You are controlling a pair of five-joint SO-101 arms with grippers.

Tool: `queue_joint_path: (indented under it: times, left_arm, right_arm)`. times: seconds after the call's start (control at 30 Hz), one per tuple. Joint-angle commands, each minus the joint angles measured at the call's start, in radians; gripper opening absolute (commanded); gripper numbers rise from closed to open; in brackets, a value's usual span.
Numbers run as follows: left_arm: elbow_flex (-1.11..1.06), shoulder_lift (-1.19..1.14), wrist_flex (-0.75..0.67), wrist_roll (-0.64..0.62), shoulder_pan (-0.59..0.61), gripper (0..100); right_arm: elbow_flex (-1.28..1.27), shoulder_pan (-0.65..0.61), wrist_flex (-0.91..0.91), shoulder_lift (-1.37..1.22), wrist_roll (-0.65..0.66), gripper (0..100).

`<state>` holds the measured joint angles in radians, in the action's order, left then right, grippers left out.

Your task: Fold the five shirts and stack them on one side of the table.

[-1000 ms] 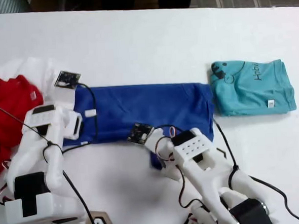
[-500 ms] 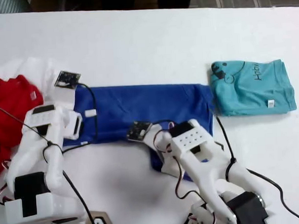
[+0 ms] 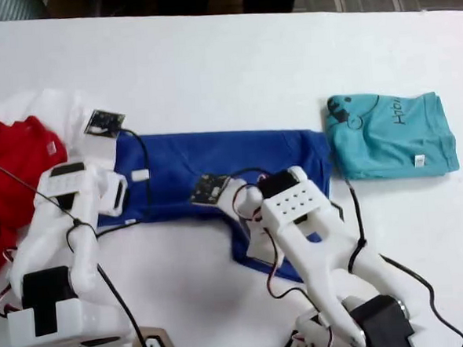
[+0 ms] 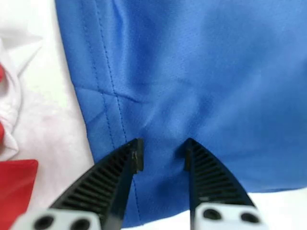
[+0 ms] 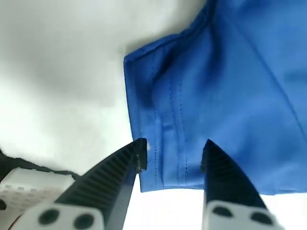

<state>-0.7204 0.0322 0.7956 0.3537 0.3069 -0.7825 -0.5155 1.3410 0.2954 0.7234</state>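
High view: the blue shirt [image 3: 215, 163] is lying as a long band across the middle of the desk [image 3: 209, 57], with one flap hanging toward the near edge under the right arm [image 3: 306, 232]. It looks part-folded, judging by the narrow shape. The teal shirt [image 3: 390, 136] is sitting folded on the right side, just beside the blue one's end, likely starting the stack. The red shirt [image 3: 11, 171] and white shirt [image 3: 50, 106] are bunched at the left, probably waiting their turn. The left arm [image 3: 62, 231] is leaning over the blue shirt's left end. This view is giving the whole layout and both piles.

Left wrist view: the left claw [image 4: 162, 152] is hanging with jaws apart over the blue shirt [image 4: 216, 72], tips straddling fabric next to the stitched edge and gripping nothing yet. It is probably placed there to pinch that end for the next fold. White shirt [image 4: 19, 72] and a bit of red shirt [image 4: 14, 187] are lying just beside the blue edge. This view is adding the jaw gap and the seam line.

Right wrist view: the right claw [image 5: 173, 153] is spread open as well, tips either side of the doubled hem at a corner of the blue shirt [image 5: 240, 86], with bare desk [image 5: 57, 57] beyond. It is likely lining up on the loose flap to lift it over. I cannot tell whether the tips are touching the cloth. This view is adding the corner's layered stitching.
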Motion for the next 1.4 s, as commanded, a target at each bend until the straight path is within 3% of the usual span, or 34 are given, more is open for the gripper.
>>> queue_joint_path:
  times: [0.0, 0.2, 0.37, 0.63, 0.9, 1.1, 1.37]
  left_arm:
    - [0.015, -0.003, -0.006, 0.000, 0.003, 16]
    - [0.018, -0.005, -0.008, 0.000, 0.003, 16]
    - [0.018, -0.005, -0.008, 0.000, 0.003, 16]
    - [0.018, -0.005, -0.008, 0.000, 0.003, 16]
    - [0.016, -0.005, -0.008, 0.000, 0.003, 16]
    - [0.016, -0.005, -0.008, 0.000, 0.003, 16]
    - [0.015, -0.003, -0.008, 0.000, 0.003, 16]
  right_arm:
    - [-0.043, 0.007, -0.068, -0.005, 0.005, 19.4]
    - [-0.133, 0.005, -0.093, -0.005, 0.003, 26.8]
    - [-0.137, -0.002, -0.085, 0.005, 0.003, 25.8]
    - [-0.163, -0.156, -0.133, -0.007, -0.072, 26.0]
    - [-0.206, -0.056, -0.220, -0.007, -0.101, 26.1]
    - [-0.216, -0.048, -0.220, -0.015, -0.101, 26.1]
    - [-0.178, -0.050, -0.240, -0.222, -0.101, 26.1]
